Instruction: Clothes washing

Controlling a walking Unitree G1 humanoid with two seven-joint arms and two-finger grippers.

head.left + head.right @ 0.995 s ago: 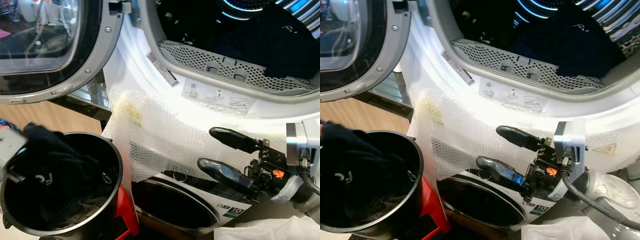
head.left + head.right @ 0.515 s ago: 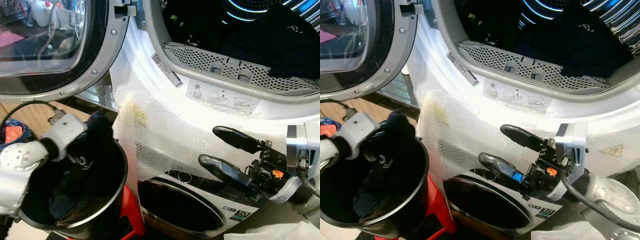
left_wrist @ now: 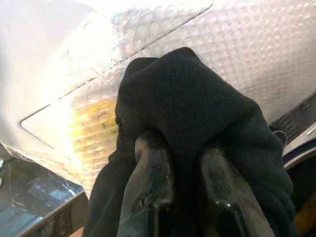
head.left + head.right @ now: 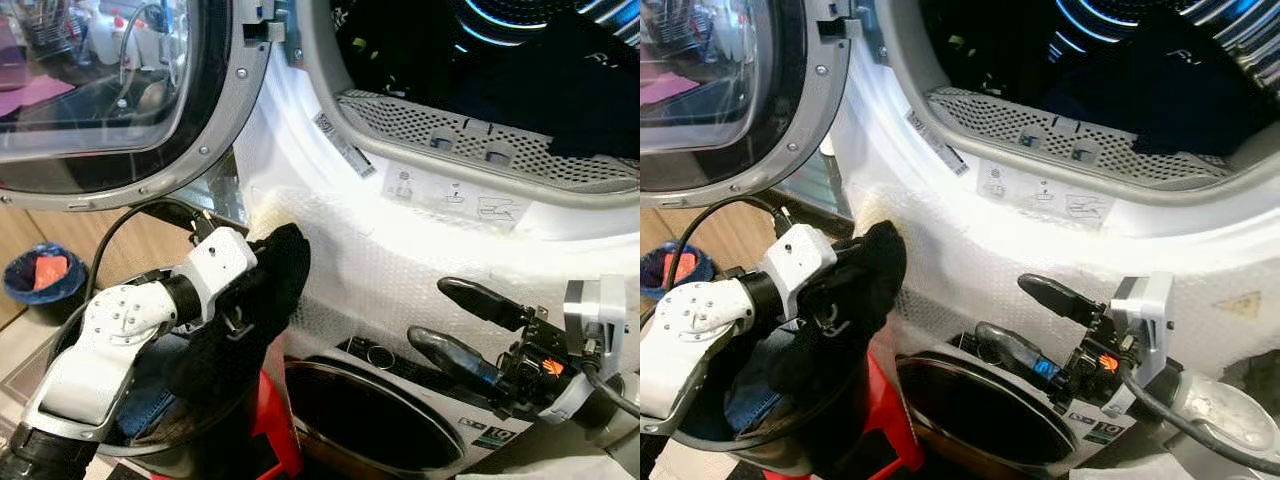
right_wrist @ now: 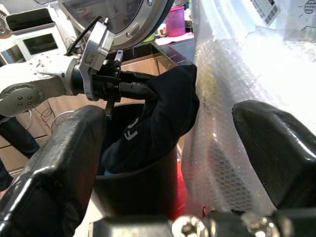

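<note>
A black garment [image 4: 262, 290] hangs above a black bucket [image 5: 143, 187], its top against the bubble wrap [image 4: 400, 265] on the washer's front. My left gripper [image 3: 183, 150] is shut on this garment, its fingers [image 3: 150, 182] half buried in the cloth. Blue denim [image 4: 752, 388] lies in the bucket. Above, the washer's drum [image 4: 470, 50] stands open with dark clothes [image 4: 590, 90] inside. My right gripper [image 4: 432, 312] hovers open low at the right, in front of the washer, holding nothing.
The round glass door [image 4: 110, 90] is swung open to the left. A second machine's dark door [image 4: 370, 420] sits below. A red stand [image 4: 277, 425] is beside the bucket. A blue bin [image 4: 45, 280] stands on the floor at the left.
My left arm has lifted the black garment up out of the bucket and rightward toward the washer front. The right gripper has stayed put, still open.
</note>
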